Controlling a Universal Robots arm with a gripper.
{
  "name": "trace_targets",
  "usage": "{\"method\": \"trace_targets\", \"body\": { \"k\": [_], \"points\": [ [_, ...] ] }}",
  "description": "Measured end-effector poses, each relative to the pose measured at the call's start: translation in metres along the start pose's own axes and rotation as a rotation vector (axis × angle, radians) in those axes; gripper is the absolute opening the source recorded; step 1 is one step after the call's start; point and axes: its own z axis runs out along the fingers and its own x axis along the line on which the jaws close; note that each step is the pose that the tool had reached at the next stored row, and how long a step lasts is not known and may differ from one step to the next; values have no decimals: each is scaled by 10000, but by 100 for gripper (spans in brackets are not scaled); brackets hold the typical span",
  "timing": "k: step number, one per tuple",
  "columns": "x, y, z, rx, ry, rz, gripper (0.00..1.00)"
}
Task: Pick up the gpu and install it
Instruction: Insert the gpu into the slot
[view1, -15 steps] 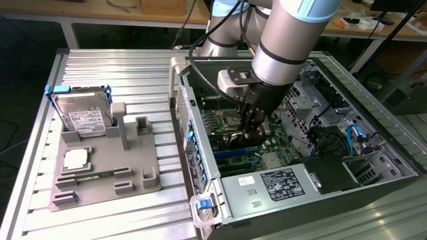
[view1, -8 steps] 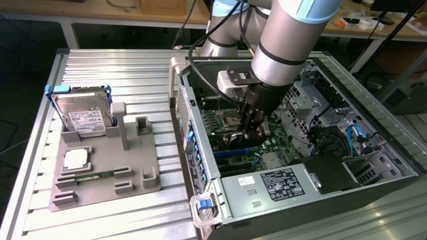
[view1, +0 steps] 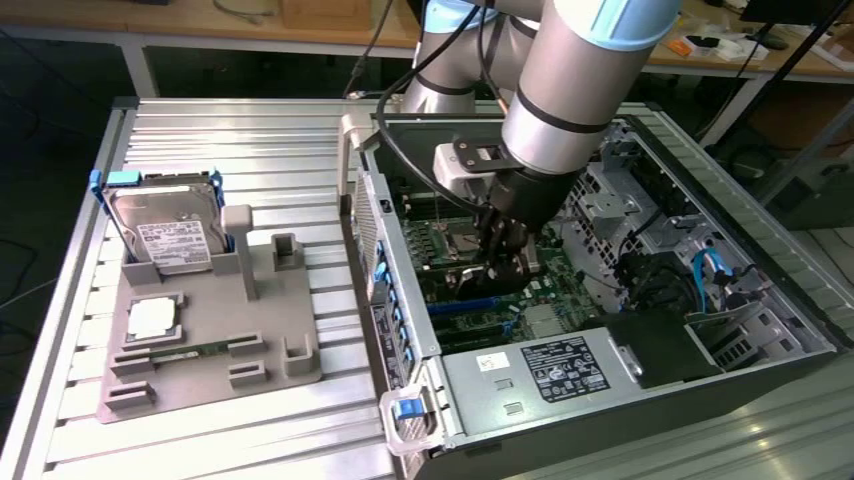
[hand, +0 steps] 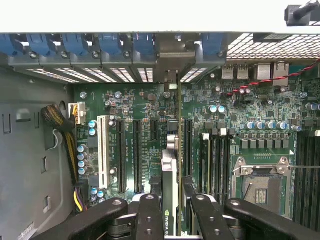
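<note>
The gpu (hand: 172, 165) stands edge-on over the motherboard (hand: 150, 105) inside the open computer case. It is a thin dark card, and its metal bracket end reaches toward the rear slot openings (hand: 170, 75). My gripper (hand: 172, 215) is shut on it, one black finger on each face of the card. The card hangs in line with a long black expansion slot (hand: 187, 145); whether it touches the slot I cannot tell. In the exterior view my gripper (view1: 498, 268) reaches down into the case (view1: 400, 300) with the dark gpu (view1: 474, 285) at its tip.
A grey fixture (view1: 200, 330) on the exterior view's left carries a silver hard drive (view1: 167, 235), a processor chip (view1: 154, 318) and a memory stick (view1: 180, 352). Around the card stand a white slot (hand: 104, 150), the processor socket (hand: 260, 175), cables (hand: 60, 122) and the power supply (view1: 561, 365).
</note>
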Motion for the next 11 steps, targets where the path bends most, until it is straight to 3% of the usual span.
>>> {"method": "trace_targets", "body": {
  "k": [11],
  "points": [
    [1,6,43,52,1,0,27]
  ]
}}
